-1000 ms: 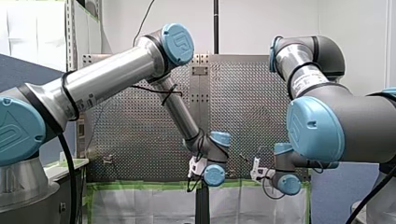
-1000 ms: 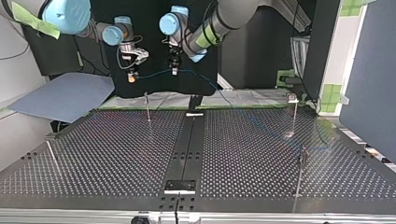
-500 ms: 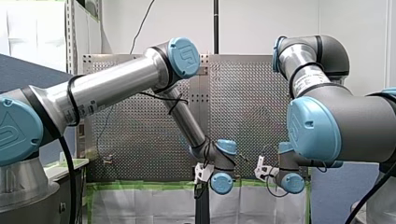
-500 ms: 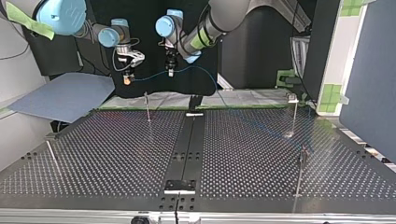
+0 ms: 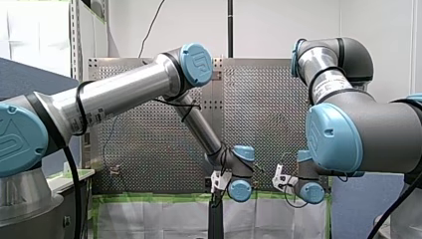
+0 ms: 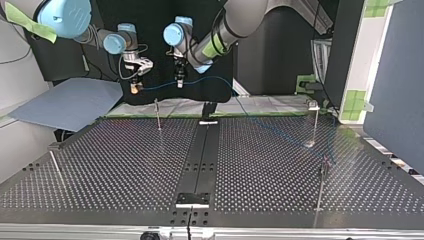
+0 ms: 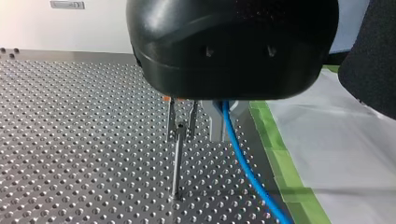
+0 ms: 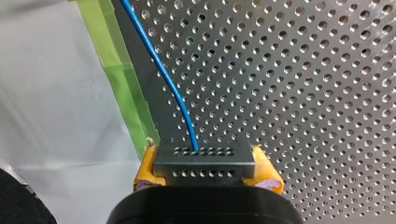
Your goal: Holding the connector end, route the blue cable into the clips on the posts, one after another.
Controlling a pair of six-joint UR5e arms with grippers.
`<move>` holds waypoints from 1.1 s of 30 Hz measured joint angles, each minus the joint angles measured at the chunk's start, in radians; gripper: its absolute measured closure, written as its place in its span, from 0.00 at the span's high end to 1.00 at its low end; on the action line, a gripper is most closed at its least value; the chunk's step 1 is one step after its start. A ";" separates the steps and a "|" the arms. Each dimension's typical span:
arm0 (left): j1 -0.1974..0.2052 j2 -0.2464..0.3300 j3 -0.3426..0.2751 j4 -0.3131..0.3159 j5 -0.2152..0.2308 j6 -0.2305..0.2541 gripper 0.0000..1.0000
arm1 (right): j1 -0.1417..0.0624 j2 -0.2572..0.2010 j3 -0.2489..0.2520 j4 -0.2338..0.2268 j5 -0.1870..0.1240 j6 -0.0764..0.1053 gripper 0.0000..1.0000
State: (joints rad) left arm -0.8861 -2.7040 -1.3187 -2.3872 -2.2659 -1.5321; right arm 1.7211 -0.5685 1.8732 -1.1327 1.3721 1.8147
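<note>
Right gripper (image 8: 205, 168) closed tight on connector (image 8: 204, 161), upper left of top view, presumably to hold cable (image 8: 161, 70) above nearest post (image 6: 158, 115); cable passes left gripper (image 7: 181, 133), whose grip I cannot tell.

Thin posts (image 6: 158, 114) stand near the table's (image 6: 125, 165) edges — open room between them.

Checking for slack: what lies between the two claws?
Only a span of blue cable, seen in the top view, running from my right claw to my left claw.
</note>
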 joint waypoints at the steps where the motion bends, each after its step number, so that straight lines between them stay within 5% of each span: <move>1: 0.001 -0.001 0.000 0.000 0.002 -0.002 0.00 | -0.004 0.000 -0.004 0.005 0.001 0.001 0.00; 10: 0.003 -0.038 0.036 -0.019 0.033 -0.047 0.00 | -0.026 0.000 -0.032 0.060 0.003 0.006 0.00; 18: 0.011 -0.103 0.104 -0.011 0.055 -0.077 0.00 | -0.031 0.003 -0.035 0.035 -0.035 0.013 0.00; 29: 0.037 -0.119 0.162 0.016 0.118 -0.088 0.00 | -0.049 0.023 -0.047 -0.004 -0.081 0.095 0.00; 33: 0.043 -0.119 0.163 0.021 0.124 -0.089 0.00 | -0.059 0.041 -0.060 0.006 -0.083 0.102 0.00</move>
State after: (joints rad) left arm -0.8432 -2.8228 -1.1553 -2.3666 -2.1417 -1.6209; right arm 1.6623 -0.5272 1.8127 -1.1263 1.2894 1.9171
